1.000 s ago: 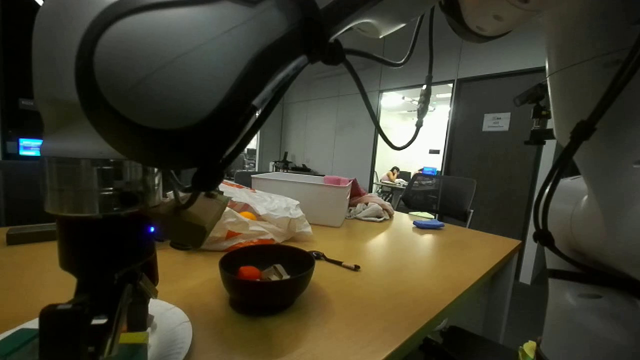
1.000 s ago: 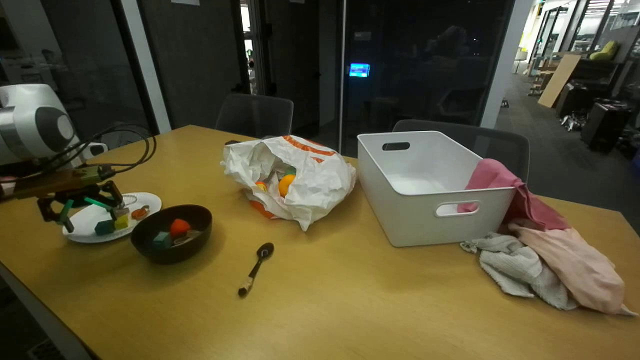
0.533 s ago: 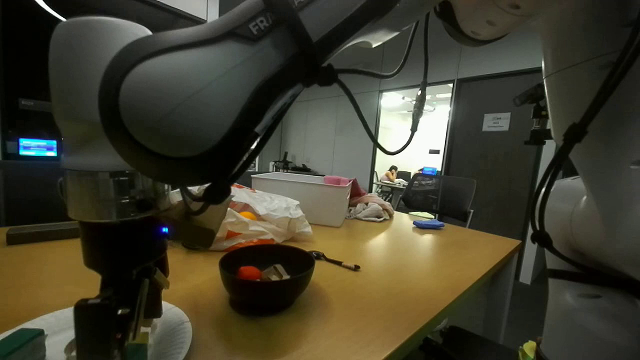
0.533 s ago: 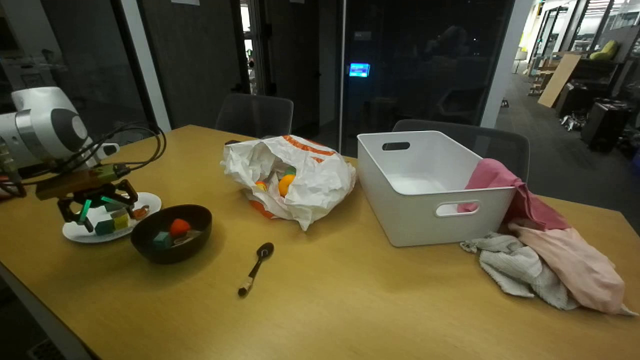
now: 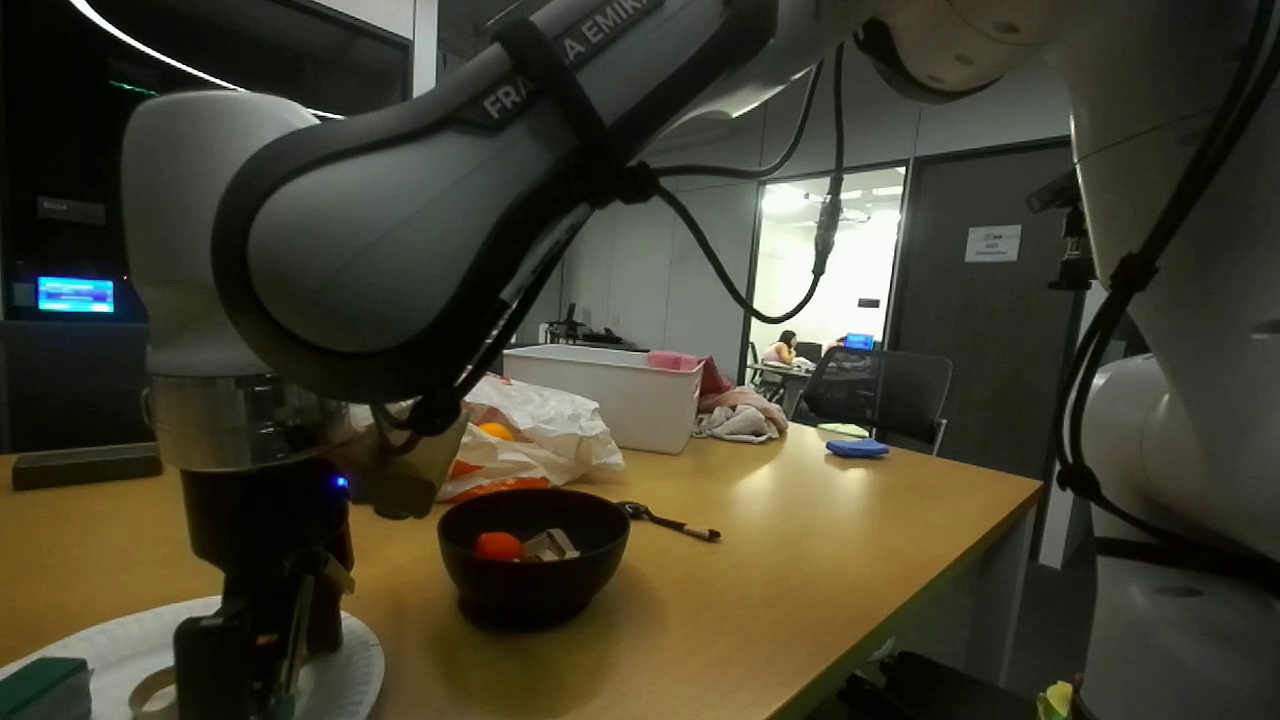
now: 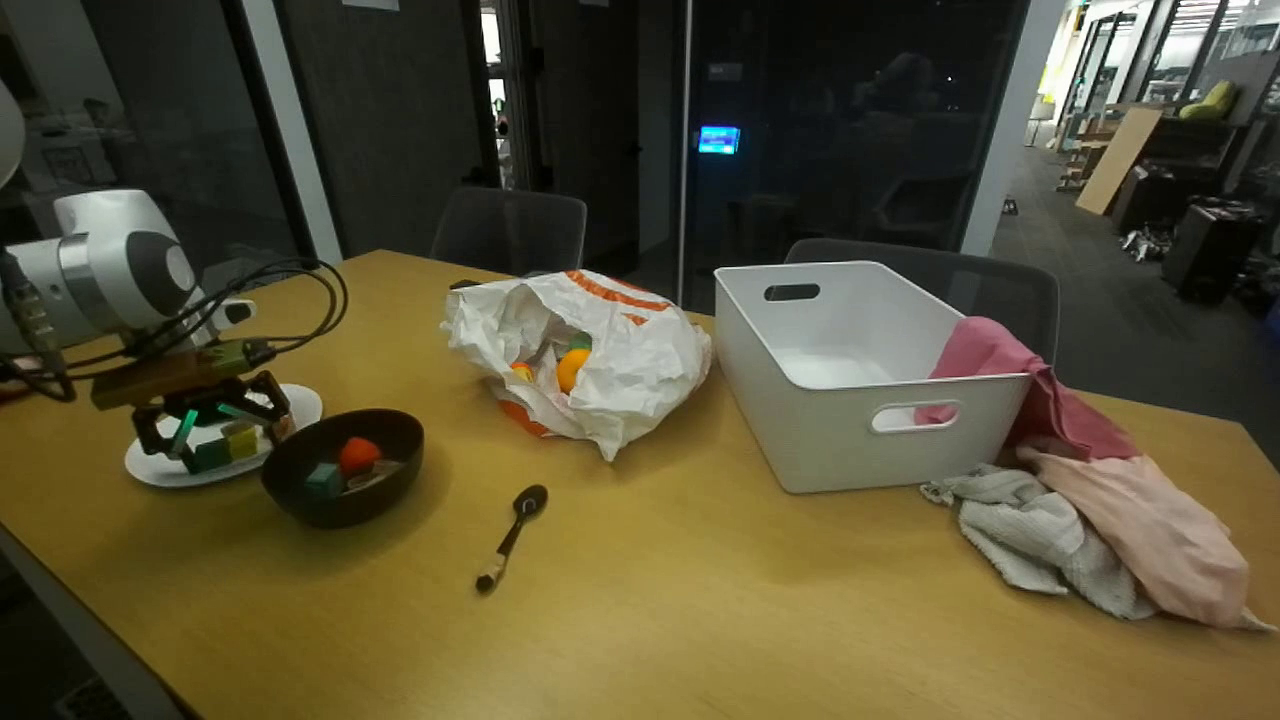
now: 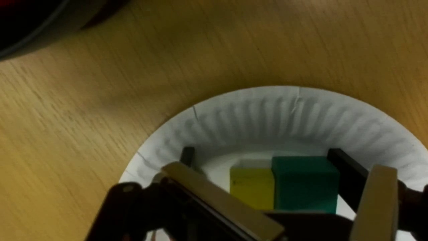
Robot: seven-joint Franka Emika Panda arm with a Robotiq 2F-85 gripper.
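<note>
A: Leftmost container?
B: White plate (image 6: 305, 402). A green block (image 6: 212, 456) and a yellow block (image 6: 243, 443) are carried on it, apparently touching. Another green block (image 5: 45, 688) is seen on the same plate.
A: Jaws?
B: Gripper (image 6: 238, 449) is held low over the plate. Jaws are spread wide and the touching pair is straddled. A gap is left on the yellow side; on the green side, contact cannot be told.
A: Next along?
B: Dark bowl (image 6: 340, 515), just beside the plate. A teal block (image 6: 324, 481) and a red round item (image 6: 359, 456) are contained; a greyish third item (image 6: 372, 473) cannot be identified.
A: Then?
B: Spoon (image 6: 512, 535) is laid on the table (image 6: 650, 600). White bag (image 6: 640, 370) is crumpled behind it; a small yellow-red item (image 6: 522, 371) and an orange round item (image 6: 572, 372) are exposed in its mouth.
A: Far right?
B: White bin (image 6: 840, 445). Pink cloth (image 6: 990, 352) is draped over its rim; grey cloth (image 6: 1050, 545) and peach cloth (image 6: 1150, 545) are heaped just outside.
</note>
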